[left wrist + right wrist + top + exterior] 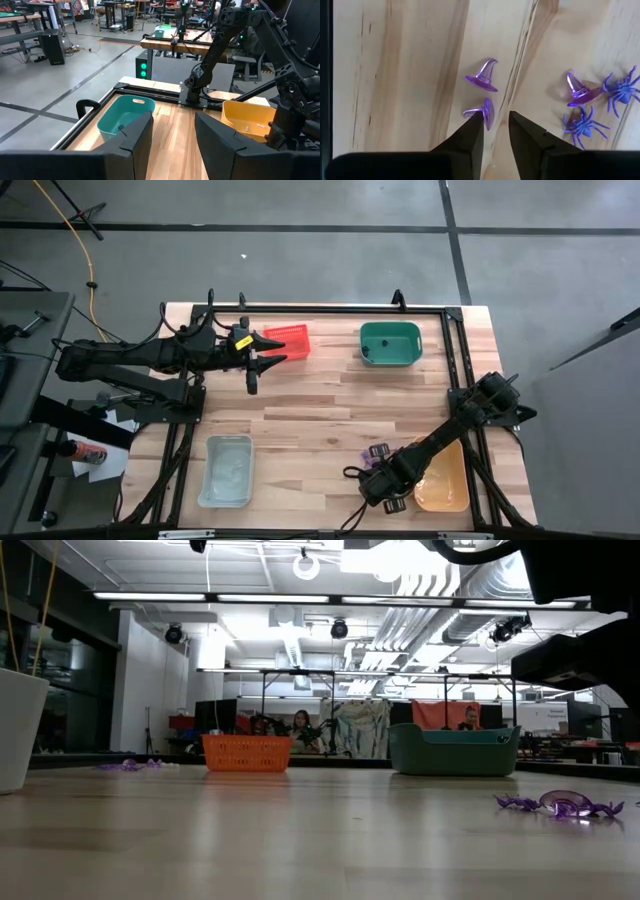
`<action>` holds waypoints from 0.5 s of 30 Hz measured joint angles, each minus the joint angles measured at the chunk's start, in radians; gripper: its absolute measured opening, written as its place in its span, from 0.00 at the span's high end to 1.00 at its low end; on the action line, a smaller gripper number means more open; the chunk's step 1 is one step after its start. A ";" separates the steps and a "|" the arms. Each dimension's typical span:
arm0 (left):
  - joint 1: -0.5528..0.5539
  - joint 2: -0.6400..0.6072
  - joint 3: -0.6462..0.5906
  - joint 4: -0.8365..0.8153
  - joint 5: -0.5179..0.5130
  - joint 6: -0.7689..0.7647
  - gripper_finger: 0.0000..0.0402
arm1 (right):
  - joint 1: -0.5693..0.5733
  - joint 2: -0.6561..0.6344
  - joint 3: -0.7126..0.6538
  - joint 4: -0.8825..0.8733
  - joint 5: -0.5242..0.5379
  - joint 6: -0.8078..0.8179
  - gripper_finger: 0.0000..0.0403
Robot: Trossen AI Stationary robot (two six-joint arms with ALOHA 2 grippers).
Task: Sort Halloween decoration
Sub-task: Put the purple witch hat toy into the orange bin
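Note:
Several tiny purple Halloween decorations lie on the wood at the near right: two witch hats (484, 76) (486, 111), a third hat (577, 90) and two spiders (622, 90) (585, 125). The low view shows some of them (560, 805). My right gripper (494, 120) (374, 474) points down over them, open, its fingers on either side of the hat that lies on its side. My left gripper (262, 352) (172, 135) hangs open and holds nothing, high up beside the red bin (290, 340). My right gripper comes from above, pointing down. One fingertip (474, 120) stands right at the pointed crown (470, 112) of the lying hat; I cannot tell whether it touches. The other fingertip (516, 120) stands clear of the brim (489, 111). The hat lies on the table.
A green bin (390, 345) stands at the far right. An orange bin (445, 480) is at the near right, close beside my right arm. A clear bin (227, 470) sits at the near left. A black frame (455, 360) borders the table.

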 joint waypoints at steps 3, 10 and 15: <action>0.000 0.000 0.000 0.000 0.000 0.000 0.66 | 0.000 0.000 0.000 0.007 0.000 0.000 0.80; 0.000 0.000 0.000 0.000 0.000 0.000 0.66 | 0.000 0.022 0.000 0.022 -0.008 0.072 0.80; 0.000 0.000 0.000 0.000 0.000 0.000 0.66 | 0.000 0.022 0.001 0.023 -0.008 0.075 0.80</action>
